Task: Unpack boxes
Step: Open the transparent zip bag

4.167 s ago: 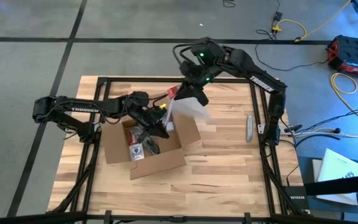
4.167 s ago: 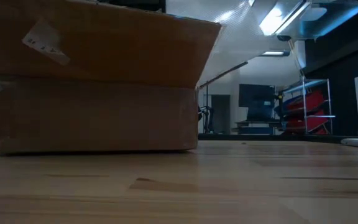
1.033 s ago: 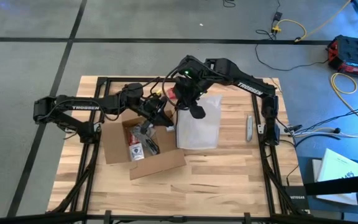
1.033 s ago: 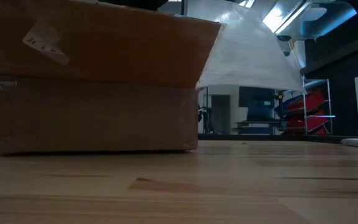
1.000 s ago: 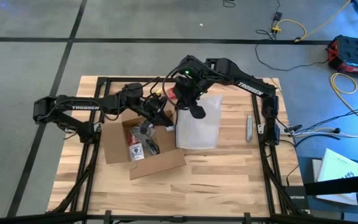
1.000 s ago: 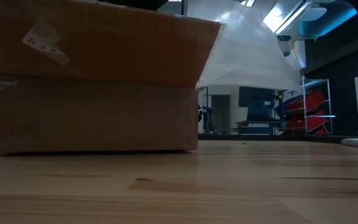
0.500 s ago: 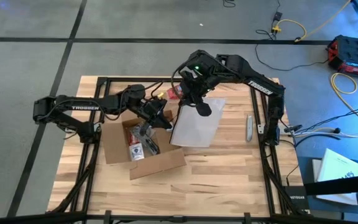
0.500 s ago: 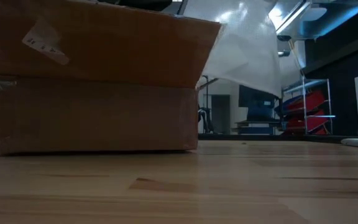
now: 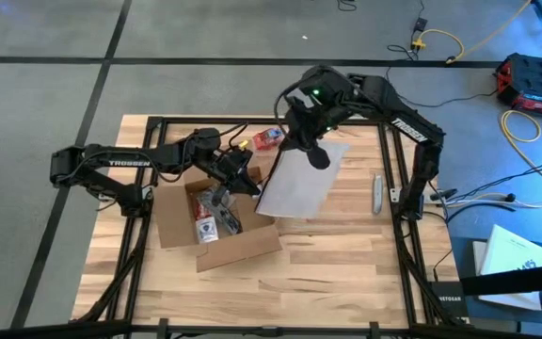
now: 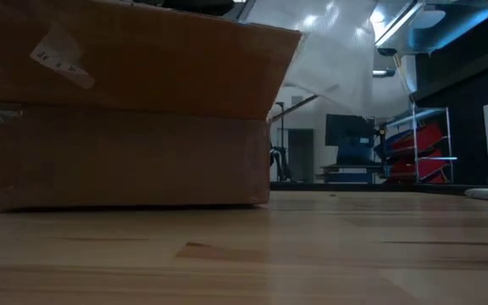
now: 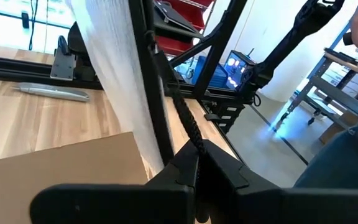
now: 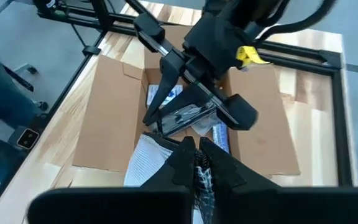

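The right end effector (image 9: pixel 301 149) is pinched shut on the top edge of a clear, silvery plastic bag (image 9: pixel 294 184), which hangs tilted above the table (image 9: pixel 346 254) just beside the open box. The left end effector (image 9: pixel 244 179) sits at the far rim of the shallow brown cardboard box with open flaps (image 9: pixel 216 226); in the left wrist view its fingers (image 12: pixel 185 115) are closed on a dark cord at the bag's edge over the box interior.

The box lies on the table's left-centre, flaps spread, with small packaged items (image 9: pixel 210 221) inside. A small red-and-blue object (image 9: pixel 267 139) rests on the table behind the bag, and a grey pen-like tool (image 9: pixel 377 193) lies well apart on the right.

Step judged in hand – the bag is out of the box and being carried clear. Next, a lowering onto bare wood to the right and a release are called for; care is needed so the hanging bag is not dragged across the box flap.

Pose: the right arm is arched high from the middle of the right edge, wrist pointed down; the left arm is stretched low and nearly straight from the left edge – forearm over the box's back flap.
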Controlling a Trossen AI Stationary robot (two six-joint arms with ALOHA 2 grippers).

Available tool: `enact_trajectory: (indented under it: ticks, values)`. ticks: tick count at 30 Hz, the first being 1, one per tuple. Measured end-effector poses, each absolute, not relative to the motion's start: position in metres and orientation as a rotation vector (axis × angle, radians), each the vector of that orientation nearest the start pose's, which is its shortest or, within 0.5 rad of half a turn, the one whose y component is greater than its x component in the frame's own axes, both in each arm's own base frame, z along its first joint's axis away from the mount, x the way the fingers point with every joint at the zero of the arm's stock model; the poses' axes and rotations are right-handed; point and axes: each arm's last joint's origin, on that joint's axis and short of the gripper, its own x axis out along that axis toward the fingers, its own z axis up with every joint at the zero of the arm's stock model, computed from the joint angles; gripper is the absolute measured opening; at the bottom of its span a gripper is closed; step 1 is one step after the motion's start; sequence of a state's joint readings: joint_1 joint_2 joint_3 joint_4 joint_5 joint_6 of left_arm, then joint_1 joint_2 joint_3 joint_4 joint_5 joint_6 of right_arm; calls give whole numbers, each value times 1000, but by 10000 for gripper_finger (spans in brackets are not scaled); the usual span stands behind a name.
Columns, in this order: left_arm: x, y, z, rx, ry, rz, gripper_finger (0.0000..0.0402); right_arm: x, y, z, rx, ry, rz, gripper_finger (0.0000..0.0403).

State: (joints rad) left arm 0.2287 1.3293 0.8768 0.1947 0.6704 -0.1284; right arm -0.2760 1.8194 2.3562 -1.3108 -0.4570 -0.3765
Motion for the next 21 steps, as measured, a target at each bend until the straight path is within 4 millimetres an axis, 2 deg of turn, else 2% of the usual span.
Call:
enact_trajectory:
  ticks: [11,21]
  values:
    - [287,48,283,-219,263,-425,0,303,-82,485,-77,643,239,0]
    - [287,48,283,-217,263,-425,0,296,-88,489,-72,636,198,0]
